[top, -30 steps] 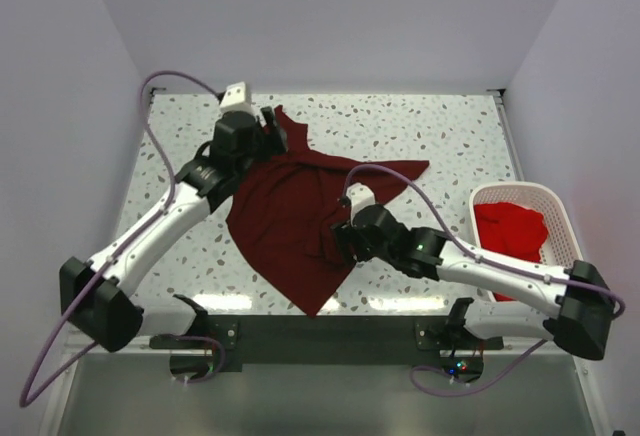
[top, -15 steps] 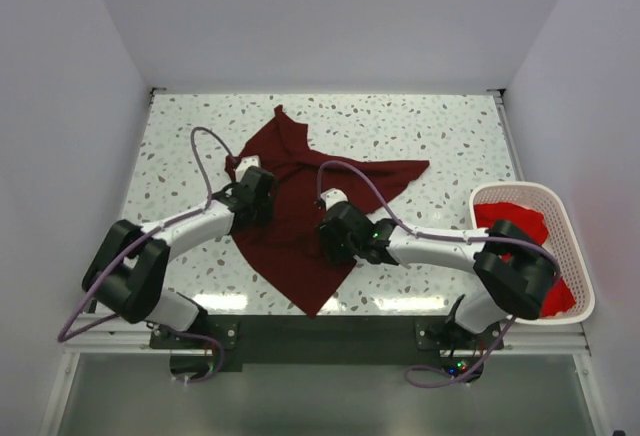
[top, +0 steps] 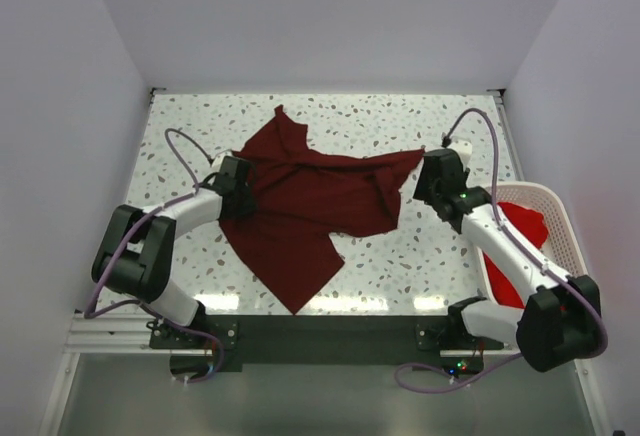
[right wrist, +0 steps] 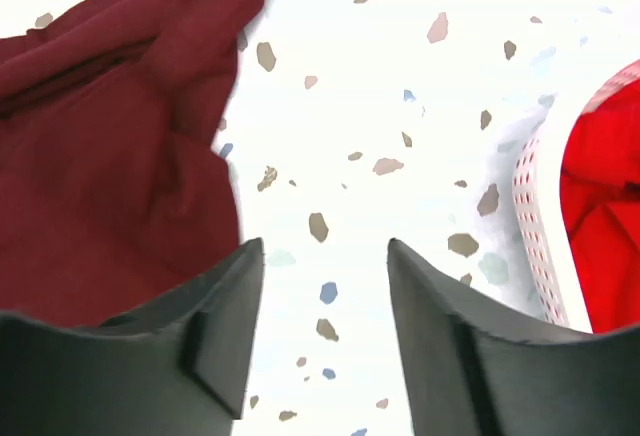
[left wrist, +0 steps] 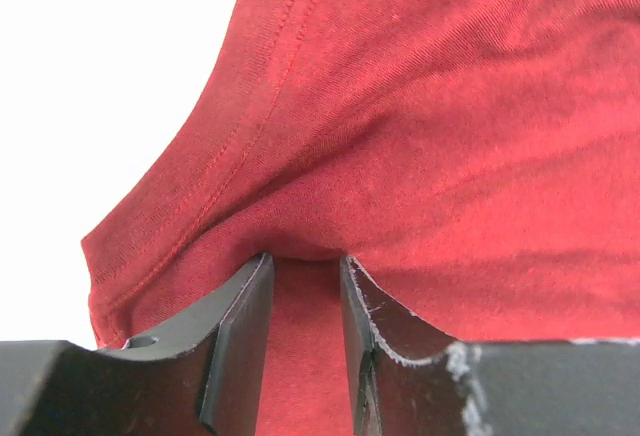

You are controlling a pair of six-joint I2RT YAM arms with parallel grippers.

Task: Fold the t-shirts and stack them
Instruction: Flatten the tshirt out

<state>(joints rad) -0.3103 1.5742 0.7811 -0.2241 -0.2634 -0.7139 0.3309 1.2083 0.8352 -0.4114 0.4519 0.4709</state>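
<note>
Top external view shows the work near its beginning: no shirt is folded and no stack exists yet. The maroon t-shirt [top: 300, 206] lies open but wrinkled on the bench [top: 420, 266], around the middle and a little toward 9 o'clock. The bright red t-shirts [top: 520, 231] are bunched inside the white mesh basket [top: 560, 201] at the 3 o'clock edge, so all of them wait for folding, in my judgement.

The maroon shirt's long axis runs roughly from 12 o'clock to 6 o'clock, with a narrow tip at each end. One more flap reaches out toward 2 o'clock. Which end carries the collar I cannot tell.

The left pincer [left wrist: 305, 271] is at the shirt's 9 o'clock border and is part open over the cloth near a stitched hem. The right pincer [right wrist: 325, 251] is released, with only bare bench between its fingers, just beside the 2 o'clock flap.
</note>
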